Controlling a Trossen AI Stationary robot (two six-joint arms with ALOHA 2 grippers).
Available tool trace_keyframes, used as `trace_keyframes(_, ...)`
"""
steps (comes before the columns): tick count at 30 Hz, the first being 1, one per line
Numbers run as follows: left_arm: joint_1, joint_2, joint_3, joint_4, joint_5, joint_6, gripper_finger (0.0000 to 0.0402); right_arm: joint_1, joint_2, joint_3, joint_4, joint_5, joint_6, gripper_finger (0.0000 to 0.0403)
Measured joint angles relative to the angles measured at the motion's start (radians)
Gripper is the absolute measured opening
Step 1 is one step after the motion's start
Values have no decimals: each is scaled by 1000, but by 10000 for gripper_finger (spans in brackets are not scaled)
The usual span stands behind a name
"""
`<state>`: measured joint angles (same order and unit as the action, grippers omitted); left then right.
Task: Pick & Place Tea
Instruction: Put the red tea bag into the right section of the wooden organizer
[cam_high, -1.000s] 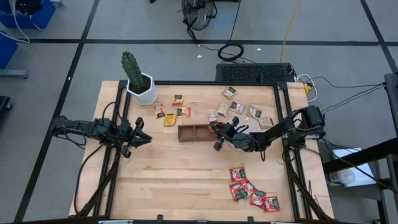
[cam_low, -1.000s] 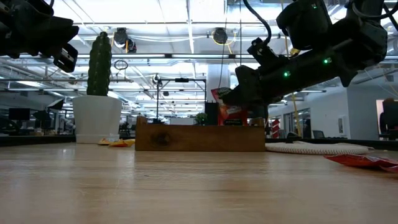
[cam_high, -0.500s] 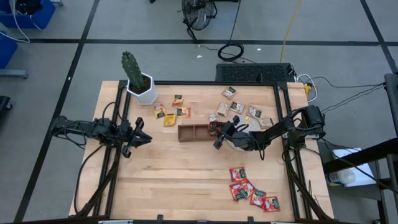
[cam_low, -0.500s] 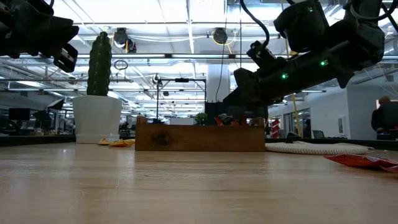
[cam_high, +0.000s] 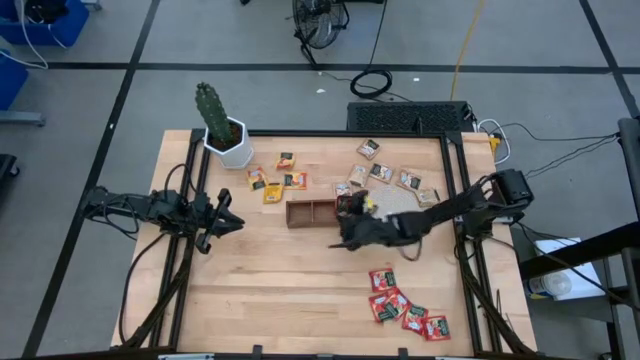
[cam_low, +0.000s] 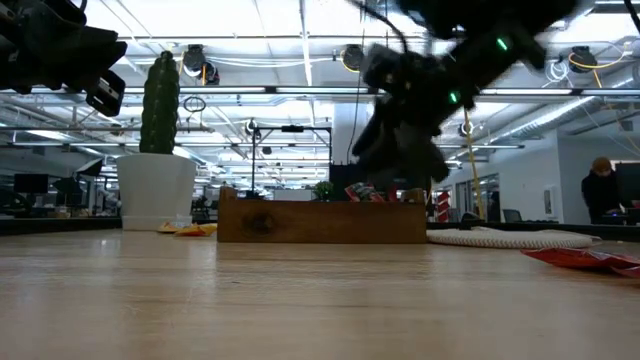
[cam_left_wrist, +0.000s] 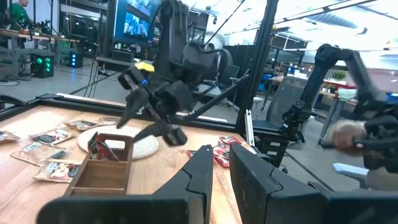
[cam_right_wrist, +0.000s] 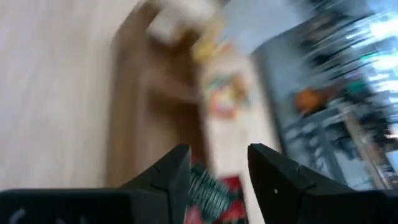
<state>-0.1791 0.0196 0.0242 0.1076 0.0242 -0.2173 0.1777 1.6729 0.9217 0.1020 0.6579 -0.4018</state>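
The right gripper (cam_high: 345, 237) hangs just beside the wooden tray (cam_high: 311, 213), its fingers (cam_right_wrist: 174, 171) parted and grasping nothing; a red sachet (cam_low: 362, 192) stands in the tray's end compartment, probably just dropped there; more tea (cam_high: 400, 305) lies sorted by colour on the table (cam_high: 280, 290). The left gripper (cam_high: 232, 222) waits near the table's edge, fingers nearly clenched, seemingly empty.
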Motion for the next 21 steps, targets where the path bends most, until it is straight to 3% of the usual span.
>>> trace_keyframes(3, 0, 0, 0, 0, 0, 0, 58, -68, 10, 225, -484, -313, 131, 152)
trace_keyframes(5, 0, 0, 0, 0, 0, 0, 58, -107, 19, 322, -620, -441, 143, 151)
trace_keyframes(10, 0, 0, 0, 0, 0, 0, 58, -139, 17, 468, -768, -457, 22, 153)
trace_keyframes(13, 0, 0, 0, -3, 0, 0, 58, -167, 38, 523, -818, -530, -1, 157)
trace_keyframes(21, 0, 0, 0, 3, 0, 0, 58, -248, 140, 545, -852, -594, -48, 156)
